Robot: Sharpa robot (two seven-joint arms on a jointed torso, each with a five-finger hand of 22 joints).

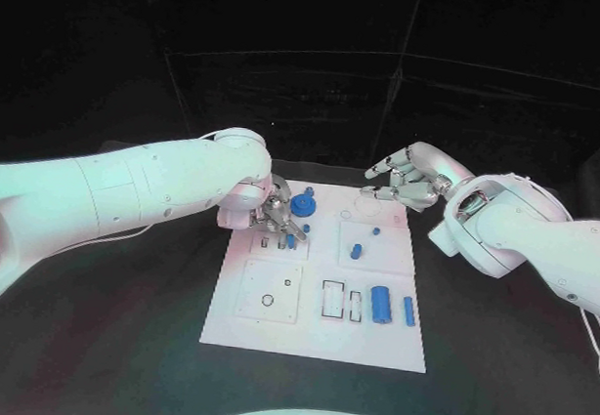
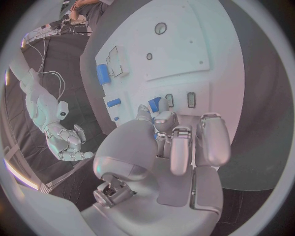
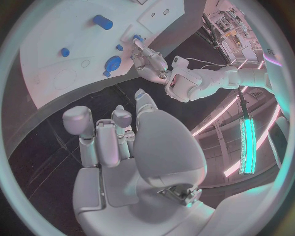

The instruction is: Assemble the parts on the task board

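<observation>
Task board [image 1: 314, 338], a white plate, lies flat in the middle of the black counter [image 1: 118, 348]. Blue parts sit on it: a round disc-shaped part [image 1: 306, 206] near the board's far edge, a small upright peg [image 1: 357, 251] toward the board's middle, and a thick cylinder [image 1: 381, 306] with a slimmer bar [image 1: 409, 311] beside it near the board's right edge.

Left robot hand [image 1: 269, 215] is over the far left portion of the board, fingers curled downward above the board surface. In the left wrist view its fingertips [image 2: 161, 118] are above a small blue part [image 2: 154, 104] at a slot on the board; the part is not pinched between thumb and a finger, and is partly hidden by the hand itself.

Right robot hand [image 1: 404, 184] hovers at the far right corner of the board, just beyond its edge. Its fingers are apart, loosely bent, and hold nothing. The right wrist view shows the same hand [image 3: 117, 142] empty above the dark counter, with the board [image 3: 68, 44] and the left robot hand [image 3: 150, 64] beyond it.
</observation>
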